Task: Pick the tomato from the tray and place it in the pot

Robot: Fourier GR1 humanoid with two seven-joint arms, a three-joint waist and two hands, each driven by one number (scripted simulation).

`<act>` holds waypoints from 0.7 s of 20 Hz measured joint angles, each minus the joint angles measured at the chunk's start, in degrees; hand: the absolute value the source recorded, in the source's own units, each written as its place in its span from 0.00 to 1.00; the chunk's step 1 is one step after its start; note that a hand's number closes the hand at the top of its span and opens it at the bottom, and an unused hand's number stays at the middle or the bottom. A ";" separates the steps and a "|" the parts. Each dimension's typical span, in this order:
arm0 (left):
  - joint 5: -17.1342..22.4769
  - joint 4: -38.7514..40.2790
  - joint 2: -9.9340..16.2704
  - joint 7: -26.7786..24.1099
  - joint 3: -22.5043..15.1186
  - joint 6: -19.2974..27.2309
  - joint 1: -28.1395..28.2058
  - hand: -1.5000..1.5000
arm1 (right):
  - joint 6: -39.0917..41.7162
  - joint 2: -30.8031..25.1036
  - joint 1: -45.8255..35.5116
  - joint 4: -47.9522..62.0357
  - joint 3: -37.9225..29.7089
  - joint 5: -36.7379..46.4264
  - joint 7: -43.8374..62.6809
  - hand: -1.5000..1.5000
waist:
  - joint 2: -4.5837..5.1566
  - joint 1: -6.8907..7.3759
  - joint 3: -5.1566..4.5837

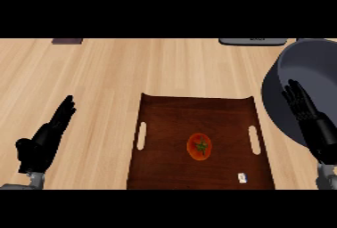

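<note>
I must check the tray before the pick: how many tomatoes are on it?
1. The tomato lies near the middle of the brown tray, a little toward its right handle slot. The view cuts off the tray's near edge, so more could be hidden there.

Tray (164, 129) at lower centre of frame, tomato (199, 146) on it, slightly right of middle. Pot (289, 75) at right edge, beside tray. Left hand (43, 138) lower left; right hand (309, 120) over pot's near rim.

Light wooden counter (99, 75), plank grain, even soft light.
</note>
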 measured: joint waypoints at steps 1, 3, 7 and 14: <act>-0.26 0.33 -0.54 0.25 0.11 0.50 -0.88 0.50 | 1.10 0.30 -1.93 0.79 0.53 0.04 -0.77 1.00 | -0.16 -0.04 -0.14; 0.27 -0.08 -1.25 0.55 0.87 1.09 -2.61 0.50 | 4.24 1.36 -6.16 1.50 2.57 -0.51 -2.40 1.00 | -0.01 0.99 -0.07; 2.00 -1.63 -2.97 1.33 2.35 2.34 -6.31 0.50 | 11.16 0.97 -15.21 -0.16 6.86 1.24 -7.69 1.00 | -0.13 4.29 -0.08; 4.26 -3.43 -5.64 5.57 3.89 4.98 -11.40 0.50 | 16.15 4.43 -24.41 12.70 11.13 8.46 -28.58 0.00 | 1.08 4.72 0.22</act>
